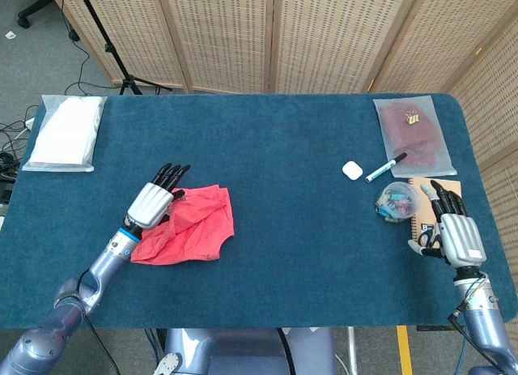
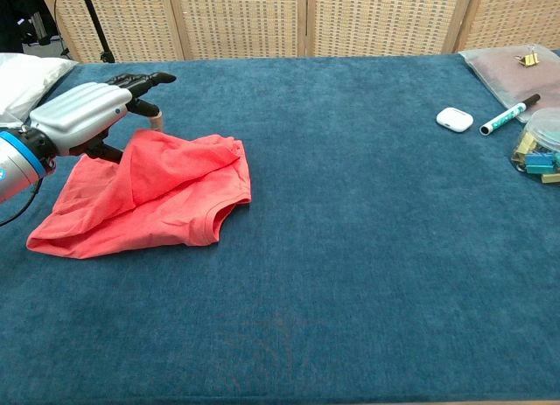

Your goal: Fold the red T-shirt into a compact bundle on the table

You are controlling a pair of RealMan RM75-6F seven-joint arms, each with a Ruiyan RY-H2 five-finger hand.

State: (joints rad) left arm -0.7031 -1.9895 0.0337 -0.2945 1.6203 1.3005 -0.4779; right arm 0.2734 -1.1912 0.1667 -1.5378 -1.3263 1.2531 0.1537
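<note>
Now: red T-shirt (image 1: 188, 229) lies crumpled, lower left of head view, on blue table (image 1: 275, 172); its upper-left edge is lifted off the cloth. Left hand (image 1: 153, 201) pinches that raised edge, other fingers stretched fwd. Right hand (image 1: 453, 229) at lower right, fingers spread, holding nothing, over notebook (image 1: 425, 213). Nearby: clip jar (image 1: 395, 200), marker (image 1: 386, 168), white case (image 1: 351, 170), bagged dark cloth (image 1: 411, 132) upper right. White bag (image 1: 66, 132) upper left.

The red T-shirt (image 1: 190, 227) lies crumpled and partly folded on the blue table (image 1: 275, 164), toward its 8 o'clock area. Its corner at 10 o'clock rises in a peak off the cloth, while the rest spreads flat with a curved hem at 4 o'clock.
</note>
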